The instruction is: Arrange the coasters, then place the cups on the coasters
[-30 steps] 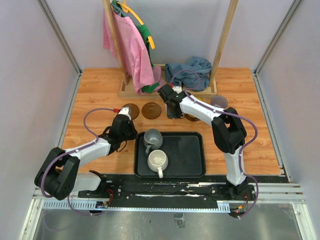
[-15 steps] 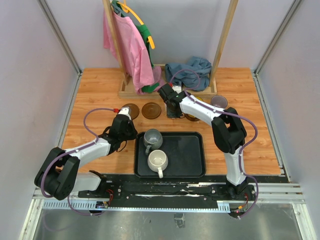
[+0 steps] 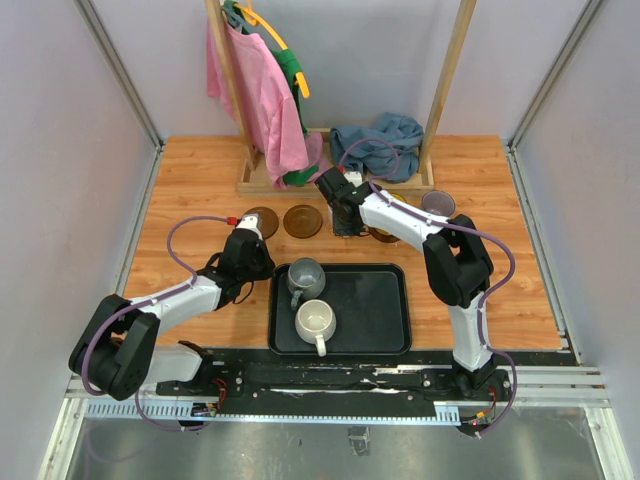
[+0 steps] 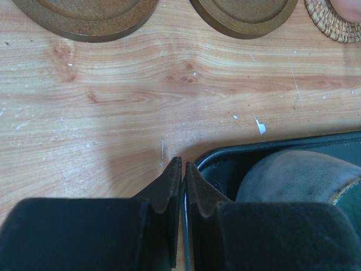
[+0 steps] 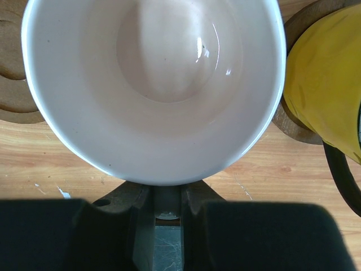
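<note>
The worktop (image 3: 200, 170) carries a black tray (image 3: 380, 310) at its near middle. Compared with the earlier top views, no item and neither arm has changed position.

Left claw (image 4: 184, 175): fingers pressed almost together, with only a thin slit between them, at the tray's left far corner. It cannot be told whether the tray rim sits in that slit.

Right claw (image 5: 168, 199): pinching the handle of the pale pink cup (image 5: 152, 84), mouth up, just beyond the tray's far edge. In the left wrist view this cup stands over a tan woven coaster (image 4: 333, 22). Contact between cup and coaster cannot be confirmed.

Cup locations:
- Yellow cup (image 5: 327, 84): just beside the pale pink cup, on a dark brown coaster (image 5: 290, 121).
- Grey cup (image 3: 305, 273) and white cup (image 3: 316, 320): upright in the left part of the tray.
- Lavender cup (image 3: 437, 203): on the worktop beyond the right forearm.

Two further dark brown coasters (image 3: 261, 221) (image 3: 302, 221) lie side by side and bare, beyond the tray's left corner.
</note>
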